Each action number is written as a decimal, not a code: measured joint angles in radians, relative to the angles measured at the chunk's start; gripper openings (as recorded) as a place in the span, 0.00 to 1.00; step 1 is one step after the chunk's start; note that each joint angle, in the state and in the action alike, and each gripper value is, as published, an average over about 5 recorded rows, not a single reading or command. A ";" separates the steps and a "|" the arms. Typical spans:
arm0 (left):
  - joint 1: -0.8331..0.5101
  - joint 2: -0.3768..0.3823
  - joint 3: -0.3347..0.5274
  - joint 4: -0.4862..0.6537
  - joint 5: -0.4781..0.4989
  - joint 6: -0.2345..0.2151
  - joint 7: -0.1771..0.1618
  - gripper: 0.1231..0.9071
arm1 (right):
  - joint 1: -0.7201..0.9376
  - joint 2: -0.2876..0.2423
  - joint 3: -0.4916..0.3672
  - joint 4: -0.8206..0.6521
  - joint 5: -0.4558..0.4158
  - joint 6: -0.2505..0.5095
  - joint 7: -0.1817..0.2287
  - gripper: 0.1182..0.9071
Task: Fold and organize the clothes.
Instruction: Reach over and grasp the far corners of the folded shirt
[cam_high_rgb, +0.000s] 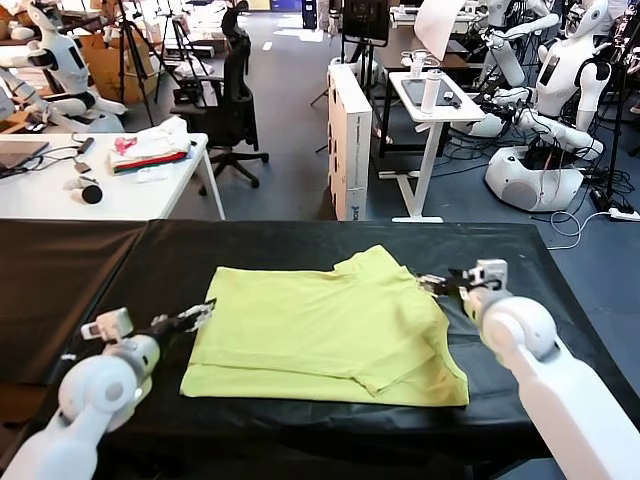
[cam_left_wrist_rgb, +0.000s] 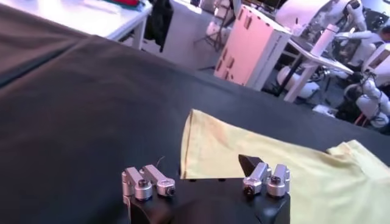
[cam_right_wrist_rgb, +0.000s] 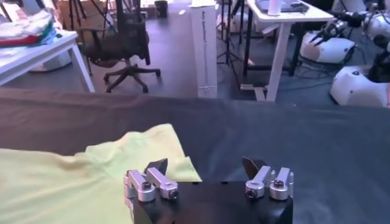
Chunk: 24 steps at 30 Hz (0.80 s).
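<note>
A lime-yellow T-shirt (cam_high_rgb: 330, 330) lies partly folded on the black tabletop (cam_high_rgb: 120, 260), filling the centre of the head view, with a sleeve doubled over along its right half.

The left arm comes in from the lower left of the frame, its white forearm angled up and to the right. The left gripper (cam_high_rgb: 196, 316) sits low at the shirt's left edge, a little below the cloth's upper left corner. In the left wrist view its jaws are spread wide and hold nothing, with the shirt's edge lying between and just beyond them.

The right arm comes in from the lower right, its forearm slanting up and to the left. The right gripper (cam_high_rgb: 432, 284) points left at the shirt's upper right corner, by the folded sleeve. In the right wrist view its jaws are also spread and hold nothing, with the corner of the yellow cloth just ahead of one fingertip (cam_right_wrist_rgb: 157, 167).
</note>
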 joint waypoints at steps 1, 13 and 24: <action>-0.023 0.002 0.016 0.018 -0.005 0.003 0.001 1.00 | 0.013 0.005 -0.010 -0.015 0.000 0.000 -0.002 1.00; -0.249 0.000 0.159 0.208 0.012 0.026 0.037 1.00 | 0.138 0.074 -0.094 -0.176 -0.015 0.000 -0.010 1.00; -0.382 -0.022 0.248 0.341 0.088 0.005 0.092 1.00 | 0.164 0.113 -0.111 -0.254 -0.026 0.000 -0.018 1.00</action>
